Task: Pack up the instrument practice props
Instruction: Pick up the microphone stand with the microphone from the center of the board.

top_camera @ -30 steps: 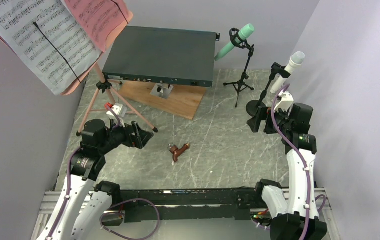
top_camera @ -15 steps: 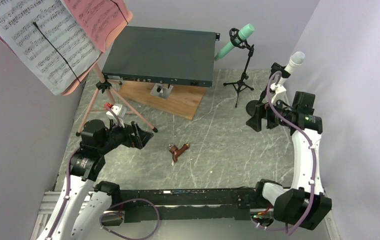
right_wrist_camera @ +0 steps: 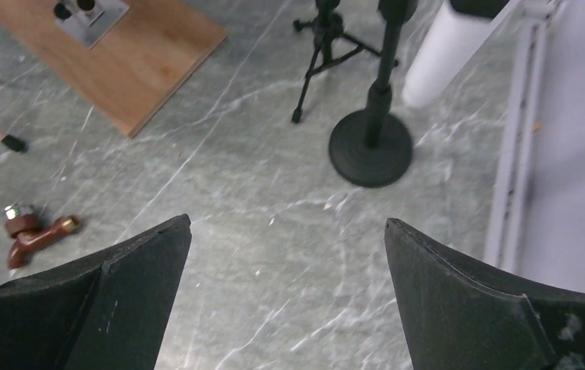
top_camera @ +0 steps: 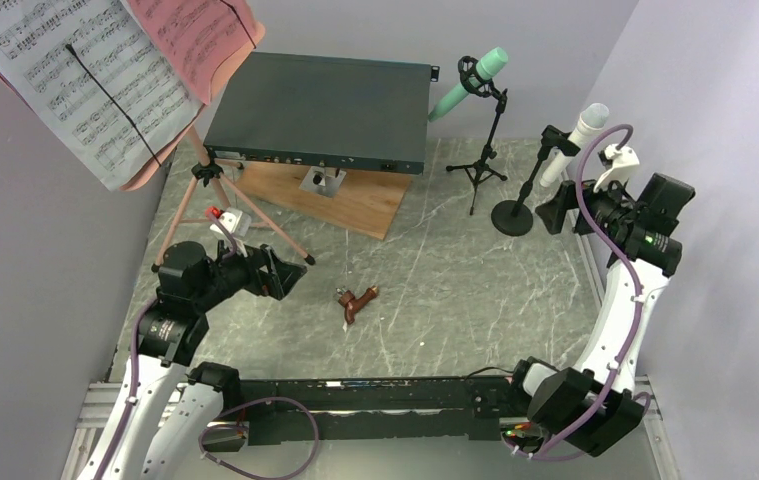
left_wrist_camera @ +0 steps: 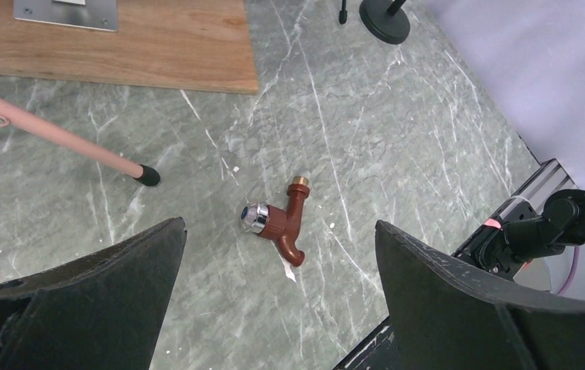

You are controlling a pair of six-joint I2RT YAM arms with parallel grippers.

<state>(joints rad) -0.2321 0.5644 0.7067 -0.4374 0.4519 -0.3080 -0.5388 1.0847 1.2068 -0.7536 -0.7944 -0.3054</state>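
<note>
Both claws were wide open and empty. Right gripper [right_wrist_camera: 287,223] hovered near white mic [top_camera: 577,140], at the right edge. Mint mic [top_camera: 470,82] stood behind it. Pink stand [top_camera: 205,170] with pages [top_camera: 65,70] stood back-left, by left gripper [left_wrist_camera: 279,225].

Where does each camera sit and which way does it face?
Top external: above and behind the bases, looking down at the table; both arms show.
Left wrist: behind the left end effector, facing down at the brown piece; own fingers show.
Right wrist: behind the right end effector, facing down at the round stand base; own fingers show.
Both wrist views share the brown piece.
</note>
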